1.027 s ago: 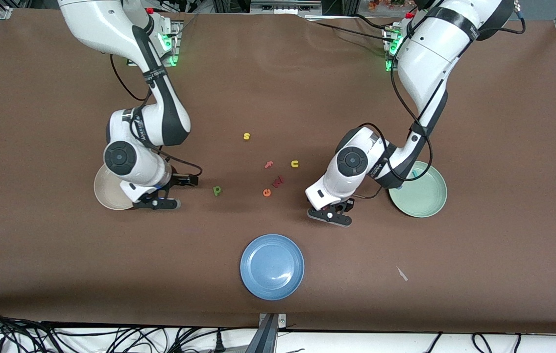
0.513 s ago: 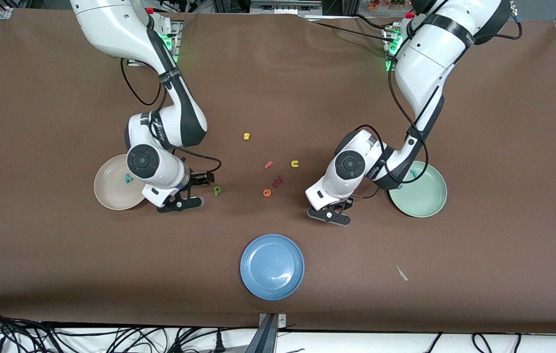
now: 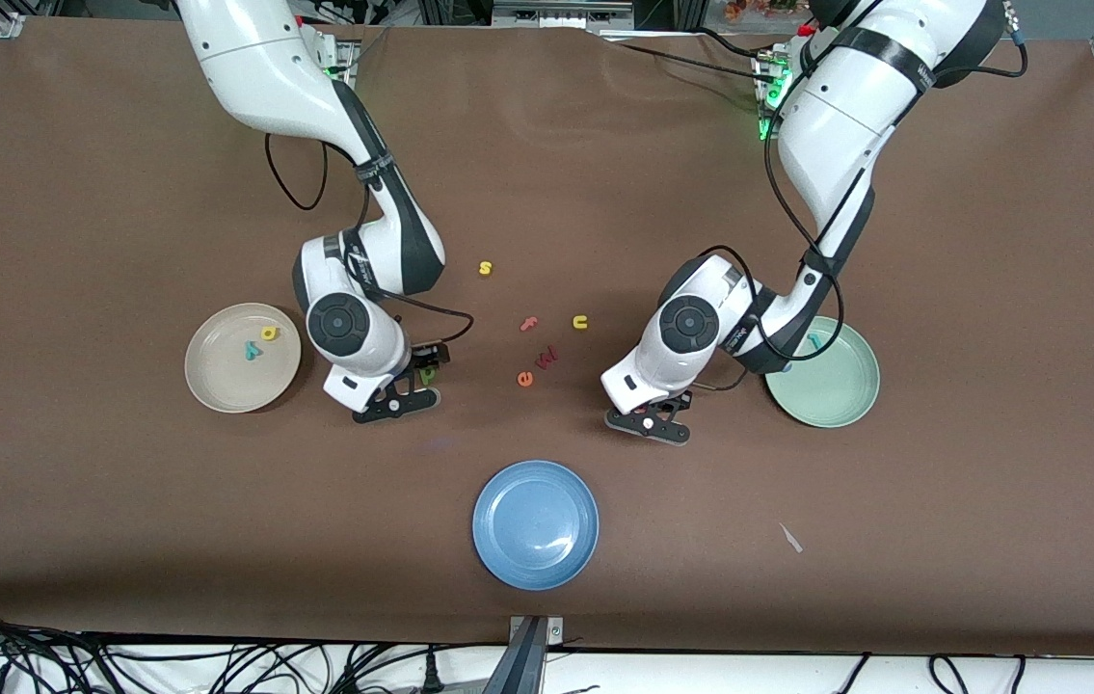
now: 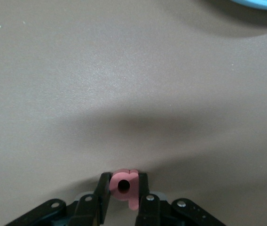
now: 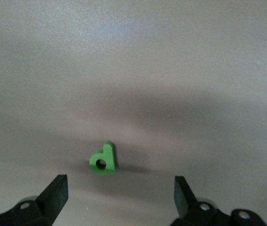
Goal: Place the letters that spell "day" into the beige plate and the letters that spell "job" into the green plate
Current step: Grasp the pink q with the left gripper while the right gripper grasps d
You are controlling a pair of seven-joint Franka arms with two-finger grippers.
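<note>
Below, matte brown table (image 3: 122, 193), rounded foam letters (image 3: 525, 380).

Robot lab, aluminium frame (image 3: 2, 24), cables (image 3: 171, 660)

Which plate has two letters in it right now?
The beige plate, holding a yellow letter and a teal letter; the green plate shows only one.

Table (image 3: 74, 193): matt brown cloth-like cover, faintly creased near 12 o'clock. Blue plate (image 3: 535, 523): smooth, slightly glossy, possibly plastic; beige plate (image 3: 219, 381) and green plate (image 3: 831, 390) alike. Green d (image 5: 103, 161) and salmon b (image 4: 125, 185): matt, foam-like. Arms: glossy white shells (image 3: 836, 125), black matt fingers (image 5: 53, 195).
</note>
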